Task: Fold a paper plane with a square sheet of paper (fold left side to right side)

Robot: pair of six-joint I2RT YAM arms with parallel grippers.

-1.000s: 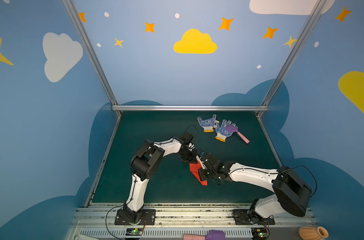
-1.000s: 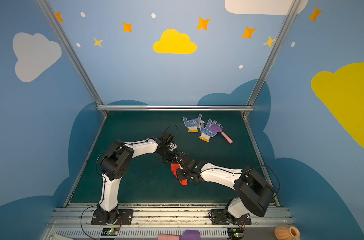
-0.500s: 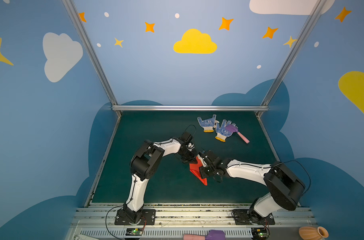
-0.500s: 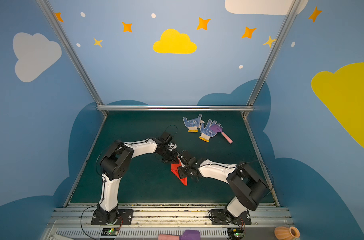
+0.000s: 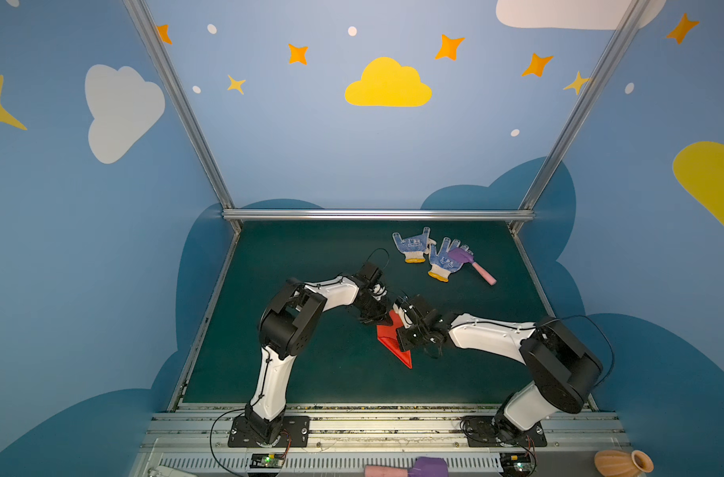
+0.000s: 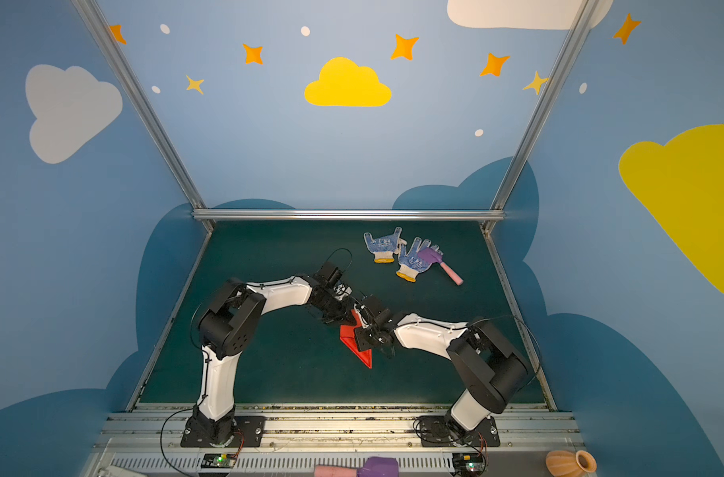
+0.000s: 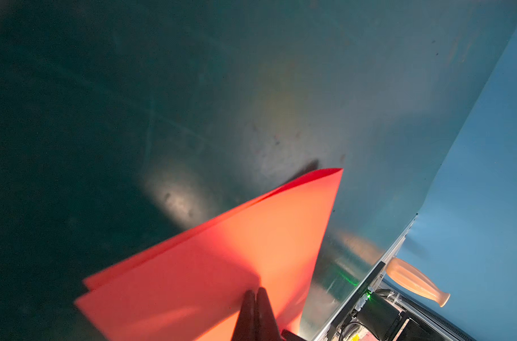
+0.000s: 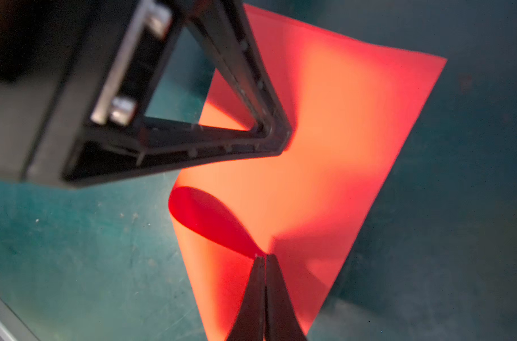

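Being pinched by the left gripper (image 7: 255, 292) and right gripper (image 8: 264, 258), the folded square sheet of paper (image 5: 393, 345) is held at centre. The dark green mat (image 5: 310, 371) beneath is enclosed by cloud-painted blue walls (image 5: 310, 144).

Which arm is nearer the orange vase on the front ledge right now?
Right. The right arm has its base close beside the orange vase at the front rail; the left arm is mounted further along that rail, beyond the right one.
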